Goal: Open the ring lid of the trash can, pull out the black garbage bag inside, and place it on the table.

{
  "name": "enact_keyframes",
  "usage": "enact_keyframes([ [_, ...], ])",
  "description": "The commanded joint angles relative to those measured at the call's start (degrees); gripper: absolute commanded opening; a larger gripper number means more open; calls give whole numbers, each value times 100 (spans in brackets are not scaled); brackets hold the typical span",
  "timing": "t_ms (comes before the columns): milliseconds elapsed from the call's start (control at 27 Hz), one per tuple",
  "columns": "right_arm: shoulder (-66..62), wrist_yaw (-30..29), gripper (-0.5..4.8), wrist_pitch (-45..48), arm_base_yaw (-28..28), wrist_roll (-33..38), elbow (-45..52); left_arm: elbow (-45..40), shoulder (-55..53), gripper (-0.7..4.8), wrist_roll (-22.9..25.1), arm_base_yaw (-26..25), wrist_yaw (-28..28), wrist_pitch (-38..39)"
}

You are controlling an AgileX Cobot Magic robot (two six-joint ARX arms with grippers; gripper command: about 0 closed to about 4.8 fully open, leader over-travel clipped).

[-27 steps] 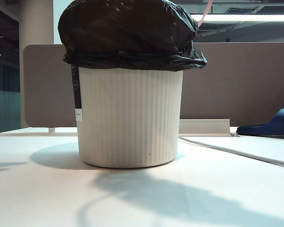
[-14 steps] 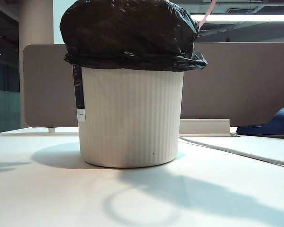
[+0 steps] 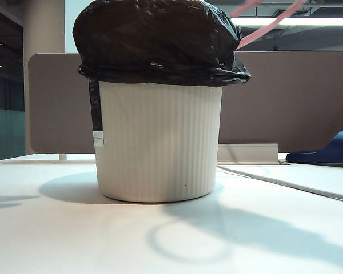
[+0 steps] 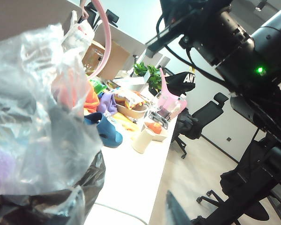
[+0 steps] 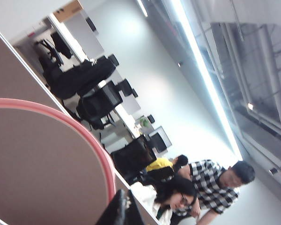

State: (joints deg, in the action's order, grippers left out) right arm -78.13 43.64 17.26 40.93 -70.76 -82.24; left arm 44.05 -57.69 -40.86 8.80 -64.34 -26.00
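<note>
You have one trash can (image 3: 159, 142) standing upright on the bench (image 3: 57, 240), and one black garbage bag (image 3: 157, 40) bulging out of its mouth, its edge folded over the rim. One ring lid (image 3: 262, 28) is off the can, up in the air above and to the right of the bag. Your right claw (image 5: 119, 211) is closed, and the pink hoop curves right past its dark tip, so it appears to grip the lid. Your left claw is beside the bag's crinkled plastic; its jaws are out of sight, so I cannot tell their state.
</note>
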Motion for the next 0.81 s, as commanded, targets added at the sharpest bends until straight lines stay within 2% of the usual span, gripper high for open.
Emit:
enact_keyframes([
  [37,42,20,-1,98,20,61,-35,20,15,220,197,2,11,140],
  [148,52,37,-1,61,33,348,-35,20,15,220,444,2,24,330],
  [222,105,24,-1,-258,107,778,-35,20,17,220,511,2,26,352],
  [444,428,-157,-1,-2033,385,2087,-35,20,28,225,531,-31,369,350],
  [518,643,-282,-1,-2813,393,2826,-35,20,35,225,531,-133,439,369],
  [555,815,-535,-1,-3329,426,3512,-35,20,39,230,555,-149,479,391],
  [592,901,-702,-1,-3554,450,3866,-35,20,52,245,573,-155,483,420],
  [629,1106,-1189,-1,-3980,448,4623,-35,20,79,253,621,-286,494,435],
  [703,1397,-1860,-1,-4422,439,5351,-35,20,157,253,662,-448,498,555],
  [814,1729,-2269,-1,-4793,439,5928,-33,20,247,257,791,-667,474,800],
])
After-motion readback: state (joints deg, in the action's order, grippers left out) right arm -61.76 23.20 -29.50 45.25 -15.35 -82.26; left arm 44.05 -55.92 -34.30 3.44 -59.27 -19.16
